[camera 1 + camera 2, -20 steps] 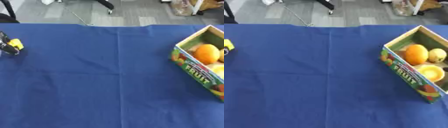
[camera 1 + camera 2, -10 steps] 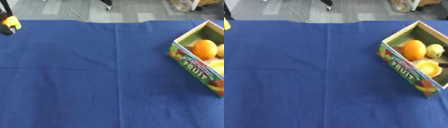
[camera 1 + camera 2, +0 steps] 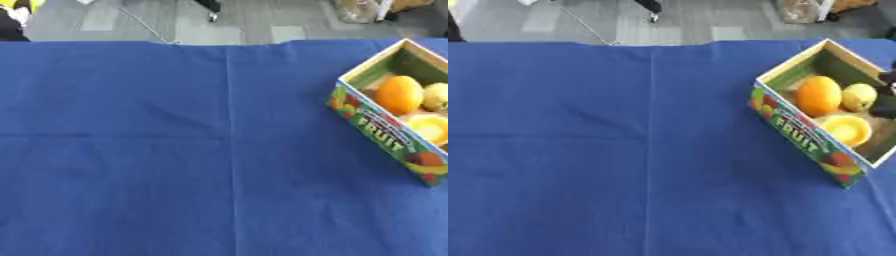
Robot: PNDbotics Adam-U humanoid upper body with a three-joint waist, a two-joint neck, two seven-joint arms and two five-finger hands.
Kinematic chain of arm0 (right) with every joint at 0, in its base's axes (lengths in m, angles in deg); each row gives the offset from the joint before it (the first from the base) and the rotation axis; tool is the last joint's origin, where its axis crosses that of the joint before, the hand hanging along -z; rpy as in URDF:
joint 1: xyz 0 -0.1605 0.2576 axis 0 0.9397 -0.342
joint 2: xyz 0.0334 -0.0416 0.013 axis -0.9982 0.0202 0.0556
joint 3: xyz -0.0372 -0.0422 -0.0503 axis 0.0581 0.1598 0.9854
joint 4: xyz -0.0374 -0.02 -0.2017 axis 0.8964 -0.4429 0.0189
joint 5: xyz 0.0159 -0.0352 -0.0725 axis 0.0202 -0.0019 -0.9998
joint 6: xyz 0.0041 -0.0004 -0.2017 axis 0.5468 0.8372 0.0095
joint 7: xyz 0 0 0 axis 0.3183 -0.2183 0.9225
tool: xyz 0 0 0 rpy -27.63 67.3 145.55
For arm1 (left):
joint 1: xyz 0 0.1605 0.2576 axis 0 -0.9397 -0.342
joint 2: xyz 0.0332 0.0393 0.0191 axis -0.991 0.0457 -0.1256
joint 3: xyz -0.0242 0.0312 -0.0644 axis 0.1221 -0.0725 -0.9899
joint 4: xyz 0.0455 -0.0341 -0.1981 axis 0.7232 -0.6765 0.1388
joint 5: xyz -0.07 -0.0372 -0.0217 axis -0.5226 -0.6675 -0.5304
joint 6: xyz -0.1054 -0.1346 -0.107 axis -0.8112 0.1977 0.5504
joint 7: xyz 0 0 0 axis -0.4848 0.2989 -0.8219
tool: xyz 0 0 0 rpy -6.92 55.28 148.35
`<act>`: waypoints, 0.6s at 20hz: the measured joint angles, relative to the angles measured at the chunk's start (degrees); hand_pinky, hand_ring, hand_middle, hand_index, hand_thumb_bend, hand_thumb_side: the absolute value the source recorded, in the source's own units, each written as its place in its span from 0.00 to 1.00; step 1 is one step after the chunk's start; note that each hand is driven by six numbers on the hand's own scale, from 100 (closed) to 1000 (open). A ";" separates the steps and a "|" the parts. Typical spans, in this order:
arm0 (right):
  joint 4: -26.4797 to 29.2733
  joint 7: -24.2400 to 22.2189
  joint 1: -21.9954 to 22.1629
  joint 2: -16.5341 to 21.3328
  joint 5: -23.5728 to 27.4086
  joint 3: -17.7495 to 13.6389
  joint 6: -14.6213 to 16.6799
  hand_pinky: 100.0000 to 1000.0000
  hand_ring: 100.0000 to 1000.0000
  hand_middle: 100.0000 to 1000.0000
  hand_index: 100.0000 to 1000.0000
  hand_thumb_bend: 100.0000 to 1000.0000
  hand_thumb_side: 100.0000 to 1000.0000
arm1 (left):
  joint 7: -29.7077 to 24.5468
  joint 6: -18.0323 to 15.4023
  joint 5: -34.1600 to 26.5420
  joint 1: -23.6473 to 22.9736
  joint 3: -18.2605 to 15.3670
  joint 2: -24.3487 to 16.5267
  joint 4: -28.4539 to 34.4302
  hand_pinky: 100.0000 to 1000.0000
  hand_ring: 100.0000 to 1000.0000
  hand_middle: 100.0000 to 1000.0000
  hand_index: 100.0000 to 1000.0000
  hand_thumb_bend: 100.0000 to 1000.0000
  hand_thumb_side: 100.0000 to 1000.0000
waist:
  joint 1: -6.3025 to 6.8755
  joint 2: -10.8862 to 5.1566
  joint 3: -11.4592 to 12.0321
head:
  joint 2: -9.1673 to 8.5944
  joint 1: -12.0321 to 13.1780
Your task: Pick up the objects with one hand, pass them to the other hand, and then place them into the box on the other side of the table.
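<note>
A cardboard fruit box (image 3: 798, 131) stands at the table's right side on the blue cloth. Inside lie an orange (image 3: 819, 95), a yellow-green fruit (image 3: 859, 96) and a yellow-orange round thing (image 3: 846, 129). My left hand (image 3: 10, 25) shows only as a black shape in the far upper left corner, with a yellow object (image 3: 23, 4) held up against it, off the table. Dark parts of my right hand (image 3: 884, 107) show at the right edge over the box; I cannot make out how it is posed.
The blue cloth (image 3: 175, 150) covers the whole table, with a crease running down the middle. Grey floor, a cable and chair legs lie beyond the far edge.
My left hand has carried the yellow object from the table's left edge up and away into the upper left corner. The view has tilted slightly; the box stays put.
</note>
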 measured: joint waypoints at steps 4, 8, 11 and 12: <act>0.00 -0.44 -0.71 0.98 1.23 -0.31 0.52 0.69 0.89 0.82 0.90 0.00 0.49 | 5.29 1.79 -8.76 -4.53 0.38 0.55 9.02 0.58 0.42 0.37 0.39 0.00 0.00 | 0.09 -0.48 0.19 | 0.38 -0.51; 0.00 -0.94 -1.25 1.83 2.43 -0.44 1.03 0.69 0.89 0.82 0.90 0.00 0.49 | 9.44 2.17 -14.20 -7.57 0.96 2.68 14.72 0.58 0.41 0.37 0.38 0.00 0.04 | 0.09 -1.27 0.23 | 1.25 -2.60; 0.00 -1.26 -1.49 2.14 3.06 -0.63 1.25 0.69 0.89 0.82 0.90 0.00 0.48 | 12.42 2.51 -15.98 -9.37 1.15 4.95 17.39 0.57 0.40 0.36 0.38 0.00 0.06 | 0.09 -1.65 0.23 | 1.79 -4.21; 0.00 -1.34 -1.58 2.16 3.25 -0.65 1.31 0.69 0.89 0.82 0.90 0.00 0.48 | 13.41 2.59 -16.46 -10.02 1.19 5.79 18.20 0.57 0.40 0.35 0.37 0.00 0.08 | 0.09 -1.83 0.25 | 1.91 -4.54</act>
